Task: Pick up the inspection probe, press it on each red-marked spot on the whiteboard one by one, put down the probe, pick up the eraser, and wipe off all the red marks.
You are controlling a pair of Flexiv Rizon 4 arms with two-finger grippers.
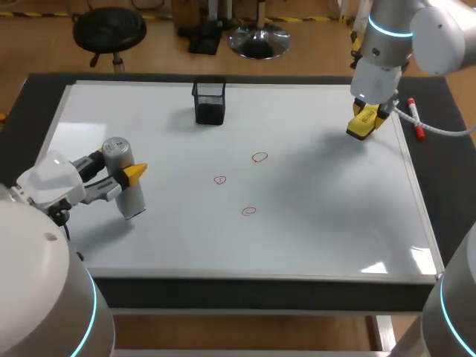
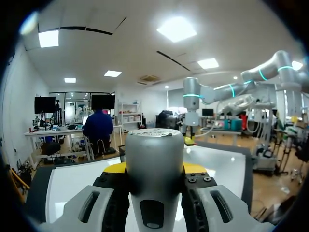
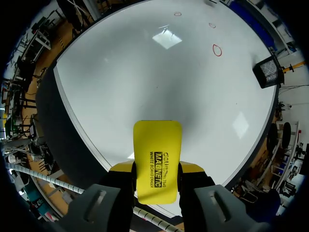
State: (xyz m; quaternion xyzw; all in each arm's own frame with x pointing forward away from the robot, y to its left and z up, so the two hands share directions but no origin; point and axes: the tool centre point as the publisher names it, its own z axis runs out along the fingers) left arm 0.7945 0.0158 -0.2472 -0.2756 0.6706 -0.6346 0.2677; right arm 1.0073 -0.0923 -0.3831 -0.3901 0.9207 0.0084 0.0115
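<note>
The left claw (image 1: 128,178) is clamped on the inspection probe (image 1: 117,152), holding it upright over the whiteboard (image 1: 327,223). The three red marks (image 1: 219,180) lie unwiped well to its right, so I judge the pressing step is in hand and the probe must travel right onto the nearest ring. The right claw (image 1: 370,117) pinches the yellow eraser (image 3: 158,154) above the board, with the marks well ahead of it, a black mesh cup (image 1: 210,102) far off to one side and a red marker (image 1: 416,119) close beside it off the board.

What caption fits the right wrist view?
Right gripper holds the yellow eraser over the whiteboard, three red marks ahead.
</note>
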